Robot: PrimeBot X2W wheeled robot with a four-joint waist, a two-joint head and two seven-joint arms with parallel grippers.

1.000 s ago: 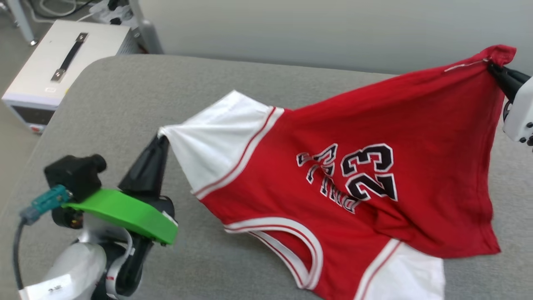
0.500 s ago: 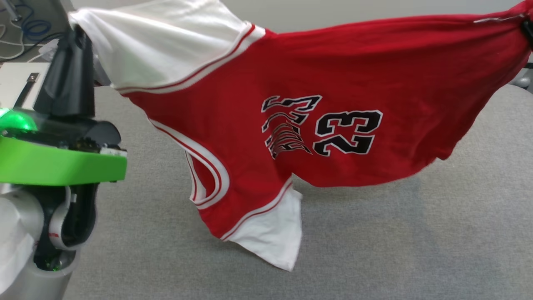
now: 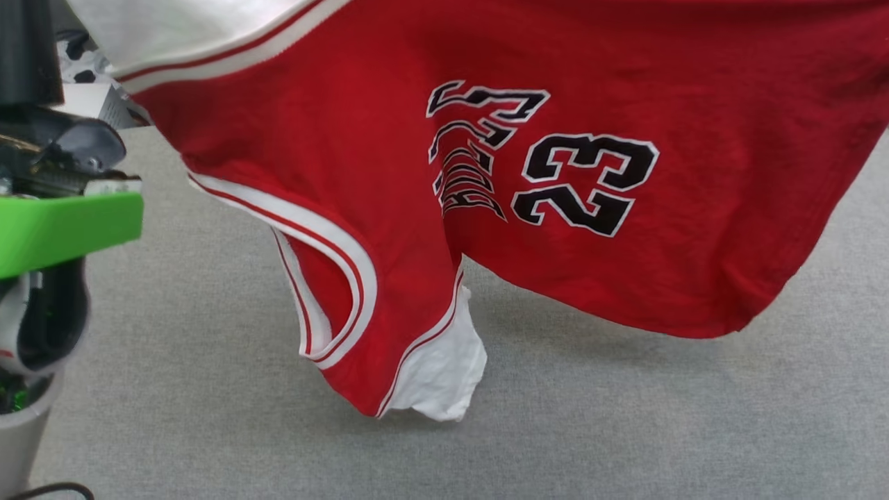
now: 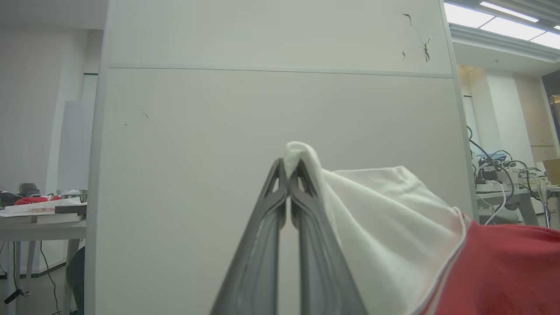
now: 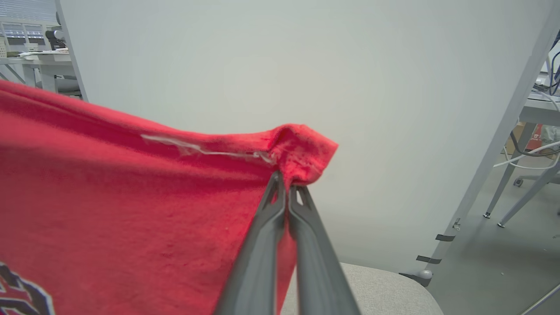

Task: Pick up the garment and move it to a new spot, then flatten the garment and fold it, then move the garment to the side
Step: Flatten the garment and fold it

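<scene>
The garment, a red jersey with white sleeves and a black "23" print, hangs stretched in the air above the grey table. Its lower white sleeve dangles just over the cloth surface. In the left wrist view my left gripper is shut on the tip of the other white sleeve. My right gripper pinches a red hem corner, shut on it. In the head view the left arm's green bracket shows at the left edge.
A pale partition wall stands right behind the table. Desks with cables and clutter flank it on both sides. The grey table surface lies bare under the hanging jersey.
Both grippers have lifted the jersey up off the table, so it now hangs free. The head view has shifted and the garment sits higher and closer in it.
</scene>
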